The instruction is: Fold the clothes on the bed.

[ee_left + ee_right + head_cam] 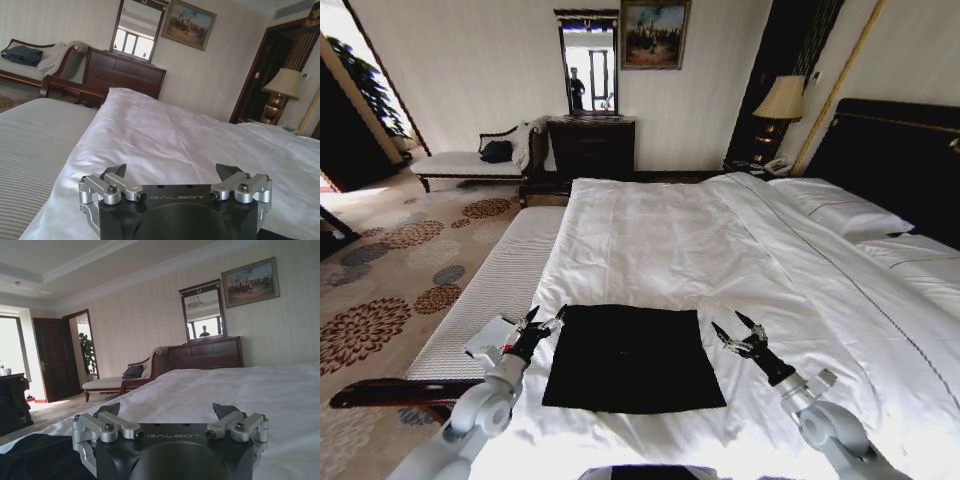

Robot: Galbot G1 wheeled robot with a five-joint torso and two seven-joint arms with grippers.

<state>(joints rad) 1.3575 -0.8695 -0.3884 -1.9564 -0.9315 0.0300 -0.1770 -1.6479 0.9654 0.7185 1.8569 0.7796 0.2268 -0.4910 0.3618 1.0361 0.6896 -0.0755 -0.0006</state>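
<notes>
Here the black T-shirt [628, 358] lies as a flat near-square on the bed [720, 240] — seemingly part-folded. The left claw [542, 325] and right claw [741, 333], both spread, flank its far corners. Pinch both corners evenly and lift together — uneven pulls would skew the crease.

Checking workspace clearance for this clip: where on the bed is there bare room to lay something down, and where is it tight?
Bare duvet runs from the black T-shirt up to the foot-side far edge of the bed, and right toward the pillows. Tight: beside the shirt, where the open left gripper and open right gripper flank it.
</notes>
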